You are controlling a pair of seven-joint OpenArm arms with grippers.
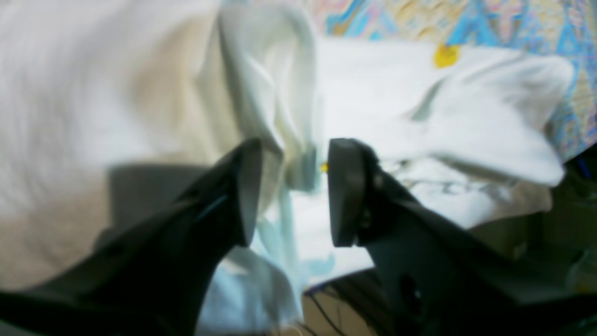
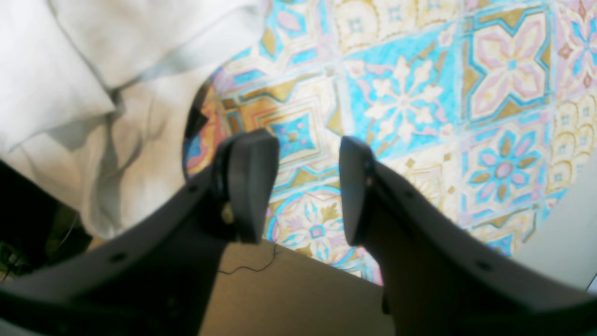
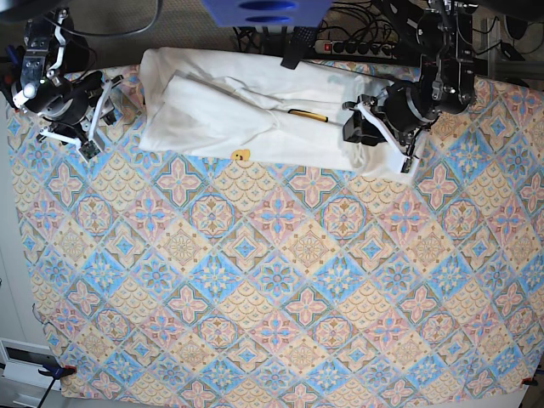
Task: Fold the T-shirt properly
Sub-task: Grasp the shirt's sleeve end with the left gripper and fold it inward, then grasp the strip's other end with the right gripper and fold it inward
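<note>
Along table's far edge, bunched T-shirt [image 3: 246, 106], left fingers [image 1: 347, 191] parted

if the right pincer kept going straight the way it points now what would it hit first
Probably the patterned tablecloth: in the right wrist view the open right pincer frames bare cloth. The T-shirt lies off to one side, outside that line. Depth is unclear.

White T-shirt [image 3: 255, 115] lying crumpled, partly folded, along far table edge on patterned cloth, yellow print showing
</note>
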